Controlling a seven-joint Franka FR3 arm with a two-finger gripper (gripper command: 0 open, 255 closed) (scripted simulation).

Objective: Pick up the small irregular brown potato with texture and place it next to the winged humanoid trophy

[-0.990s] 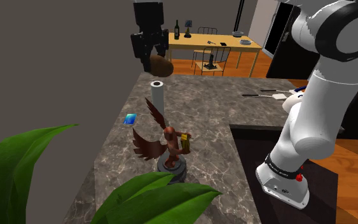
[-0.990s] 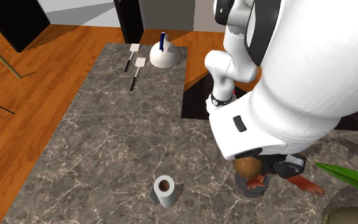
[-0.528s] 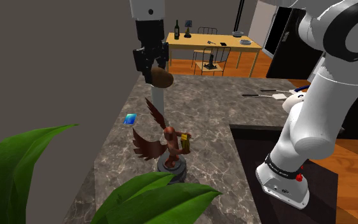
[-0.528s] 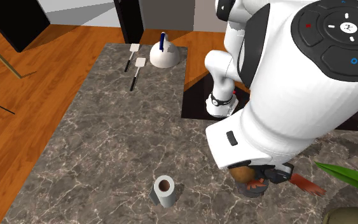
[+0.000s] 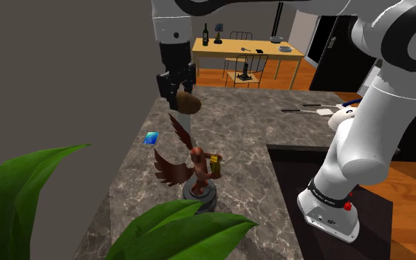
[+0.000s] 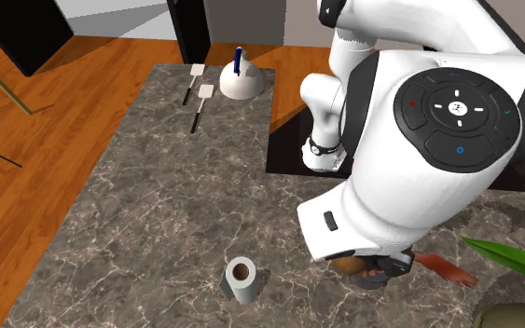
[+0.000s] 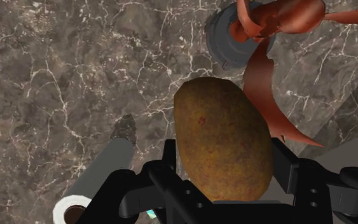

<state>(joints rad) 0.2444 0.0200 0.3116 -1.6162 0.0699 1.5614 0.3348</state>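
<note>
We see the gripper (image 5: pixel 176 90) clamped across the waist of the brown potato (image 7: pixel 222 140), aloft over the marble counter (image 5: pixel 250 140) above the winged trophy (image 5: pixel 196 168); we judge it light, firm, rough-skinned, unlikely to slip.

Nothing you can actually read here, tbh. Closest is the round dark button pad (image 6: pixel 455 110) on the arm (image 6: pixel 409 200): little coloured dots and a white squiggle, no letters or numbers. The blue card (image 5: pixel 151 137) on the marble counter (image 5: pixel 250 140) and the bottle (image 5: pixel 206 34) on the far table (image 5: pixel 228 49) are too small to make out.
</note>
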